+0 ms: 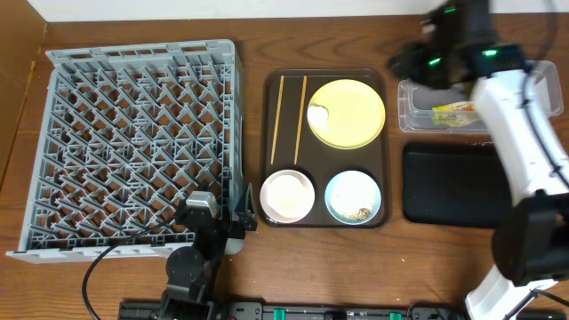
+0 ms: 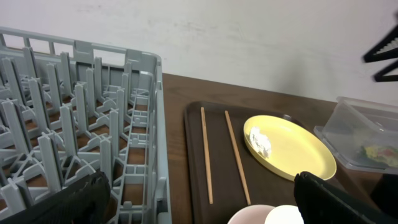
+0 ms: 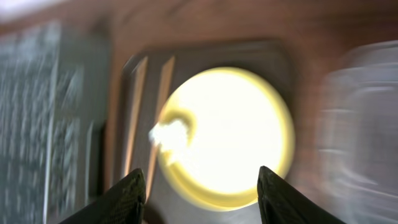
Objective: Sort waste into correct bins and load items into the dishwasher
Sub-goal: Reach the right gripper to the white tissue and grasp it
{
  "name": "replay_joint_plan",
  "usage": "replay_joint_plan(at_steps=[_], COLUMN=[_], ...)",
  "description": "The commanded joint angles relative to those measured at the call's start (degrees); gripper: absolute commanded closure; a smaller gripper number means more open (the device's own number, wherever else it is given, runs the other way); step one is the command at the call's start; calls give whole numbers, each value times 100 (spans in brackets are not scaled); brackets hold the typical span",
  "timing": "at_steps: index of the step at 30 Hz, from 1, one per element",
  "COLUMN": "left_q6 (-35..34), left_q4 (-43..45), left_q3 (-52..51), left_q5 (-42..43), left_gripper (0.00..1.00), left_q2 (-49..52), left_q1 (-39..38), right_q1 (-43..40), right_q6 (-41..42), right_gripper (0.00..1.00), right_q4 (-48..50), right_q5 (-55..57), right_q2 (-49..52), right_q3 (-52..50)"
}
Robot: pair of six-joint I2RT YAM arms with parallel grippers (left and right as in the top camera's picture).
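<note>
A dark tray (image 1: 270, 133) holds a yellow plate (image 1: 351, 116) with a crumpled white scrap (image 1: 317, 113), two chopsticks (image 1: 289, 116), a pink bowl (image 1: 286, 196) and a blue bowl (image 1: 354, 197) with food bits. The grey dishwasher rack (image 1: 133, 147) stands at the left. My right gripper (image 1: 411, 64) is open and empty, high over the tray's right edge; its blurred wrist view shows the yellow plate (image 3: 230, 137) and the scrap (image 3: 171, 134) between the fingers (image 3: 202, 193). My left gripper (image 1: 233, 222) is open and empty by the rack's near right corner; its fingers (image 2: 199, 202) frame the chopsticks (image 2: 206, 155) and the plate (image 2: 292, 146).
A clear bin (image 1: 444, 111) with a yellow wrapper (image 1: 455, 111) stands at the right. A black bin (image 1: 453, 182) lies in front of it. The clear bin also shows in the left wrist view (image 2: 360, 137). A wall runs behind the table.
</note>
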Motion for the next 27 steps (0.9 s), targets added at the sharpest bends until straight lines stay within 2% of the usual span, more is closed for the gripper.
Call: replay_joint_plan(at_steps=[1,3,9,17,22,23,24,27], left_q6=[15,13,13,13,13,13,15,13], left_q4=[-197,-197,-197,-197,-197,-197,-197,-197], left_q3=[-96,-96,-96,-96,-96,-96,-96,-96], left_q5=[-28,-28,-28,-28,-28,-28,-28,-28], left_gripper=[5,5,5,5,5,4,5,5], left_q2=[-15,-15,-15,-15,-15,-15,-15,-15], left_q1=[-20,-20,-20,-20,-20,-20,-20,-20], right_q1=[946,1381,2297,2273,2192,2194,2194,2188], right_q6=[-1102,-1115,-1172,-1084,-1130,-1130,-1130,-1128], right_gripper=[43,39,37,46,71,85,91,99], right_q4=[-223,-170,544,1482,1517,1506,1464,1379], right_q5=[579,1150,2677,2776,2146,2092,2074,2031], right_q2=[-28,155,1080,2249,2396,2389,2352,2216], right_q3=[-39,-44,-44,-44,-44,-42,-42,-39])
